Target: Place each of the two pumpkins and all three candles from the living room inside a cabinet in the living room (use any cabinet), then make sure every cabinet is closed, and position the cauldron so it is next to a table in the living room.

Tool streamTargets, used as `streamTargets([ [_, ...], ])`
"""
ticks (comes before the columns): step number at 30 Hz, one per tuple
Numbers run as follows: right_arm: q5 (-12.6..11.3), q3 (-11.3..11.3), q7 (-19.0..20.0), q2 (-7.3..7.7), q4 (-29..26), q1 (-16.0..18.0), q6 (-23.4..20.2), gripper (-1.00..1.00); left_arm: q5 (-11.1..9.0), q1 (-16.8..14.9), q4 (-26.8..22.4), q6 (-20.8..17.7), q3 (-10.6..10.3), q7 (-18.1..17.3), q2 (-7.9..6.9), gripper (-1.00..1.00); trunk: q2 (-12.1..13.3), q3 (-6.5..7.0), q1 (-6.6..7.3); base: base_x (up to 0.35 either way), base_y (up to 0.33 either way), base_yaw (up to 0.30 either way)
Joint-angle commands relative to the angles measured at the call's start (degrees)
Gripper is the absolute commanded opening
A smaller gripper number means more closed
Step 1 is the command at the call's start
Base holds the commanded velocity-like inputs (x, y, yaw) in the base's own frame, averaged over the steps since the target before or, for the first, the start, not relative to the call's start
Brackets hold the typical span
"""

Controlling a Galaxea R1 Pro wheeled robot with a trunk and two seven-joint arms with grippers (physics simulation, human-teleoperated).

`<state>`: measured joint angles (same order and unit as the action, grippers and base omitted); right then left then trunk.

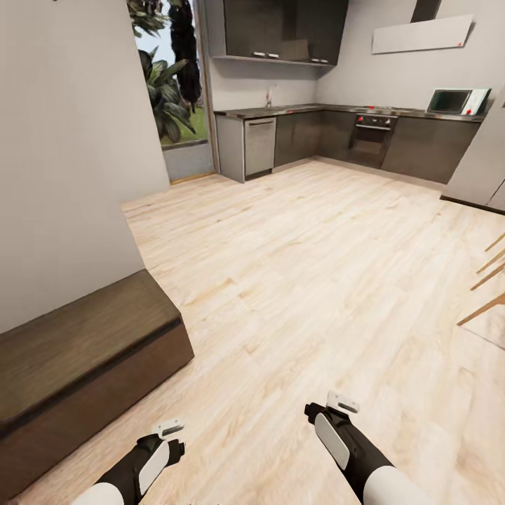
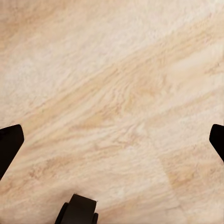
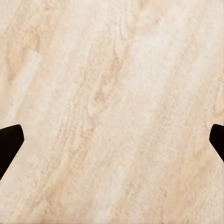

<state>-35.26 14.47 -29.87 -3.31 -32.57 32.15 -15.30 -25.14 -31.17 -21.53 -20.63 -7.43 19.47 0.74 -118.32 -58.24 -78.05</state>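
Note:
A long, low, dark brown cabinet (image 1: 84, 365) stands against the grey wall at the left, and its front looks shut. My left gripper (image 1: 170, 433) hangs low over the light plank floor (image 1: 294, 280), just right of the cabinet's near end. In the left wrist view this gripper (image 2: 112, 140) is open, its dark fingertips (image 2: 9, 144) far apart over bare planks. My right gripper (image 1: 330, 410) is further right over the floor. It (image 3: 112, 140) is open too and holds nothing. The pumpkins, candles, cauldron and table are out of view.
A grey wall (image 1: 63, 140) rises behind the cabinet. Far ahead are dark kitchen counters (image 1: 315, 133), an oven (image 1: 370, 137) and a microwave (image 1: 452, 102). A glass door onto plants (image 1: 172, 91) is at the back left. Wooden legs (image 1: 487, 277) jut in at the right.

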Motion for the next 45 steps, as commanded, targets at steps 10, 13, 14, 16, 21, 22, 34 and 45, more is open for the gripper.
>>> streamTargets([
  [10, -0.33, 0.29, -0.46, 0.06, -0.13, 0.01, -0.25, 1.00, -0.59, -0.03, -0.09, -0.20, -0.48, 0.48, -0.03, 1.00, -0.02, -0.05, 0.01, 0.027, -0.099, 0.287],
  [13, -0.33, 0.32, -0.46, 0.06, -0.13, 0.01, -0.25, 1.00, -0.57, -0.01, -0.09, -0.20, -0.48, 0.48, -0.03, 1.00, -0.02, -0.05, 0.01, 0.086, -0.270, 0.287],
  [14, -0.33, 0.33, -0.46, 0.06, -0.13, 0.01, -0.25, 1.00, -0.58, 0.00, -0.09, -0.20, -0.48, 0.48, -0.04, 1.00, -0.02, -0.05, 0.01, 0.088, -0.276, 0.287],
  [16, -0.33, 0.36, -0.46, 0.06, -0.13, 0.01, -0.25, 1.00, -0.60, -0.01, -0.09, -0.20, -0.48, 0.48, -0.04, 1.00, -0.02, -0.05, 0.01, 0.089, -0.236, 0.287],
  [21, -0.32, 0.38, -0.46, 0.06, -0.11, 0.01, -0.25, 1.00, -0.58, -0.02, -0.09, -0.20, -0.47, 0.48, -0.04, 1.00, -0.02, -0.05, 0.01, 0.035, -0.078, 0.287],
  [22, -0.31, 0.38, -0.46, 0.06, -0.12, 0.01, -0.25, 1.00, -0.58, -0.01, -0.09, -0.20, -0.47, 0.48, -0.04, 1.00, -0.02, -0.05, 0.01, 0.008, -0.017, 0.287],
  [34, -0.16, 0.47, -0.46, 0.06, 0.01, 0.01, -0.09, 1.00, -0.53, -0.02, 0.31, -0.20, -0.48, 0.48, -0.02, 1.00, -0.02, -0.05, 0.01, 0.001, -0.002, 0.287],
  [45, -0.22, 0.47, -0.46, 0.06, 0.05, 0.01, 0.71, 1.00, -0.52, -0.03, 0.35, -0.20, -0.48, 0.48, 0.05, 1.00, -0.02, -0.05, 0.01, 0.000, 0.000, 0.287],
])
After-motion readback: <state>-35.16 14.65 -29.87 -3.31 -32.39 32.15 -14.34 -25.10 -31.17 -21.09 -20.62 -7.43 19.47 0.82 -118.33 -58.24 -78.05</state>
